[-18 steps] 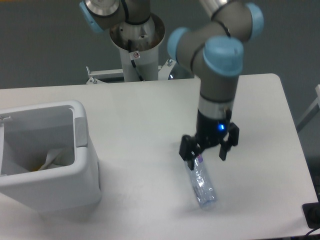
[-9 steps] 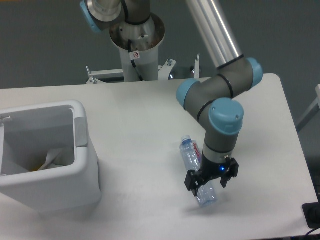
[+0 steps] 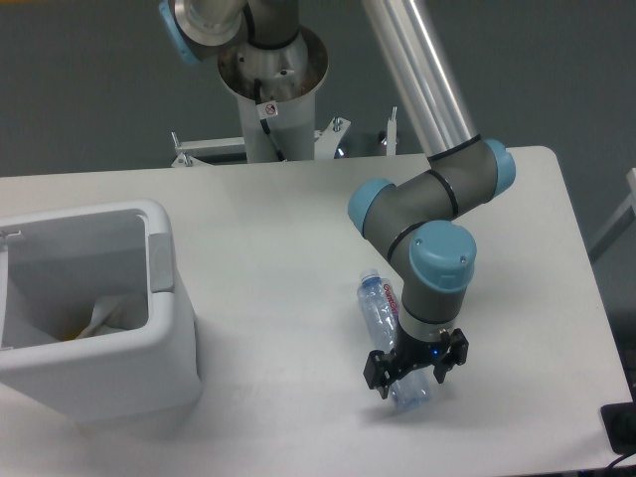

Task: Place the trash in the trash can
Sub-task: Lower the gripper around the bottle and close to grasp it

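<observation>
On the white surface, right of centre: hand lower than half a second ago, fingers spread either side of the bottle's lower end, not clamped. Bottle lying flat, cap end up-left, unmoved. At far left, the trash can, white wrapper inside, well apart from the bottle.

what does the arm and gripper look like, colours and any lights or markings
The arm is a silver metal tube with dark grey joints and light blue end caps. The gripper is black with two fingers and a small blue light on its body. A small red-and-white sticker marks the base column.
</observation>
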Controlling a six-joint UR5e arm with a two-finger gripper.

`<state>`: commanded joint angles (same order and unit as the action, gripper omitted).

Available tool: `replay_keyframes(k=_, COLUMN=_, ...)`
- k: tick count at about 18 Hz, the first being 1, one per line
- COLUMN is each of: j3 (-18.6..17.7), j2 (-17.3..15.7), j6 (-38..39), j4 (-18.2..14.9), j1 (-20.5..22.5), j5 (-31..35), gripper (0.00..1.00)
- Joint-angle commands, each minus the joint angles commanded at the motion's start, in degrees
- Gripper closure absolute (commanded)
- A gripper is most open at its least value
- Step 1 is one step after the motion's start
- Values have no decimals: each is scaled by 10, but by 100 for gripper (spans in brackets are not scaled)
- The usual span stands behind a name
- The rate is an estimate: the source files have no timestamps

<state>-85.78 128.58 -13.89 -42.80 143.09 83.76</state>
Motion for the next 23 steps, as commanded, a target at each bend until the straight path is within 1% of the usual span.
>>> replay_keyframes(k=4, j3=5, j2=18, j6=0, j4=1, j1=-11, j5=11, gripper=0)
replay_keyframes(k=5, j3=2, j2=20, j6=0, j4=10, j1=-11, j5=17, gripper=0)
replay_keyframes(k=7, j3=3, j2=21, j6=0, j4=11, j1=-11, j5=24, gripper=2)
replay_keyframes(k=9, j3=3, j2=21, j6=0, j4=11, j1=-11, j5=26, gripper=12)
replay_keyframes(k=11, j3=2, j2=20, j6=0, j4=11, j1=-11, j5=26, gripper=32)
replay_keyframes(k=12, j3=1, j2=20, j6=0, j4=11, j1=-11, j5=32, gripper=38)
replay_keyframes(k=13, j3=0, j2=19, j6=0, j4=11, j1=-11, j5=34, gripper=40)
replay_keyframes(k=17, j3=-3, j2=16, j6=-1, j4=11, j1=-11, j5=34, gripper=45)
replay_keyframes(k=18, j3=-3, j2=15, j6=-1, j4=11, j1=-11, j5=35, gripper=49)
replay_keyframes(k=22, j3=-4, j2=4, j6=-2, j4=11, j1=-11, j5=34, gripper=48)
replay_keyframes(k=23, j3=-3, j2=-3, j6=-2, j4=11, j1=-11, j5=33, gripper=48)
